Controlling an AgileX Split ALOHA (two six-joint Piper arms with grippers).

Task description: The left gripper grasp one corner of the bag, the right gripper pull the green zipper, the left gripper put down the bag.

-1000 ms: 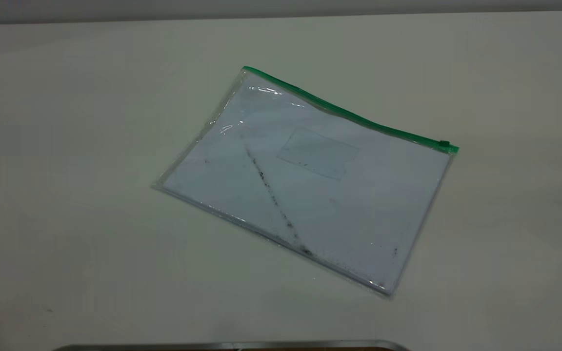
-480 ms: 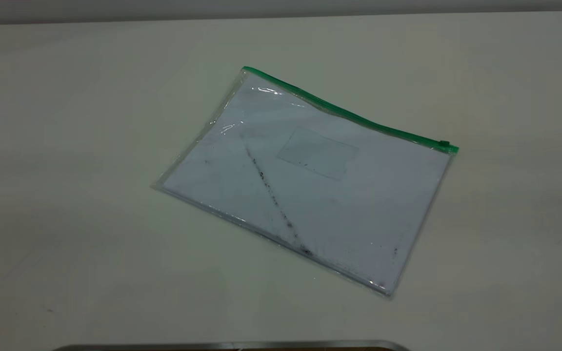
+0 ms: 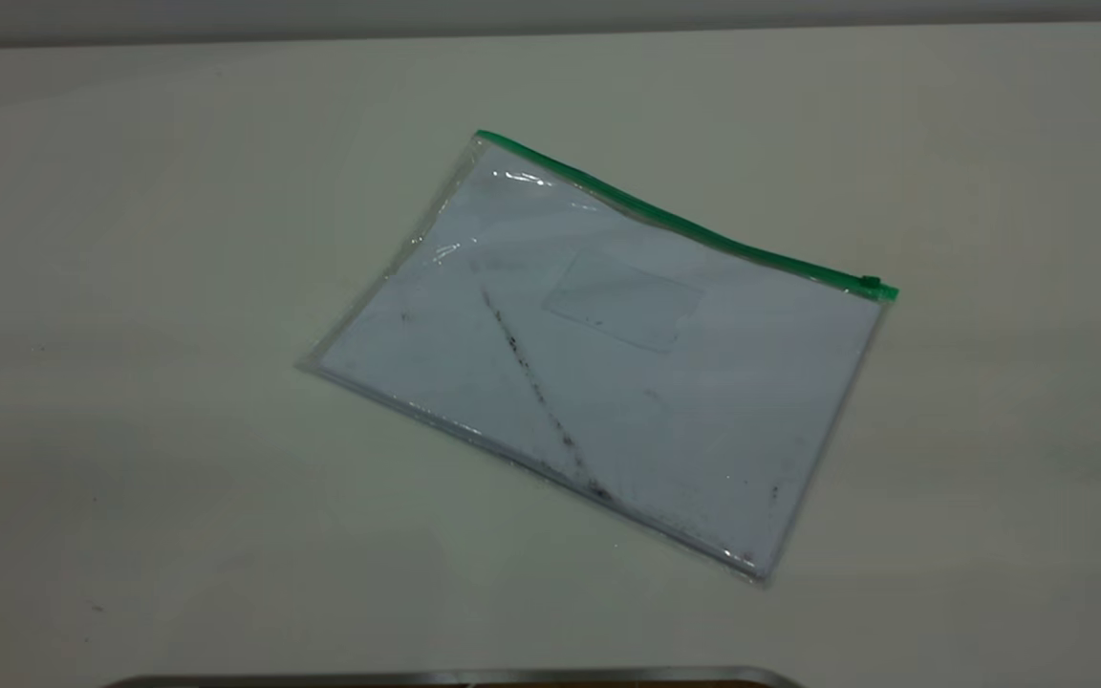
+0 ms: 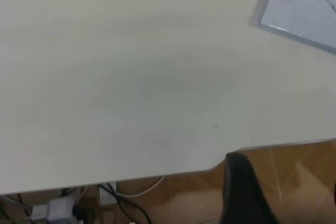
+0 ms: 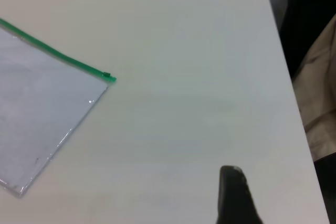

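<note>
The bag [image 3: 608, 354] lies flat on the white table [image 3: 130, 382], clear plastic with white paper and a dark diagonal smudge. The green zipper [image 3: 675, 223] runs along its far edge, with the slider [image 3: 869, 282] at the right end. The corner of the bag [image 3: 480, 137] at the zipper's left end rests on the table. Neither gripper appears in the exterior view. A black part of my left gripper [image 4: 239, 192] shows over the table's edge, far from the bag [image 4: 302, 9]. My right gripper [image 5: 233, 195] hangs over bare table, well away from the slider [image 5: 106, 75].
A metal-rimmed edge [image 3: 455, 677] runs along the bottom of the exterior view. Wooden floor and cables [image 4: 121, 203] show past the table edge in the left wrist view. Dark and beige cloth [image 5: 315, 77] lies beyond the table's side in the right wrist view.
</note>
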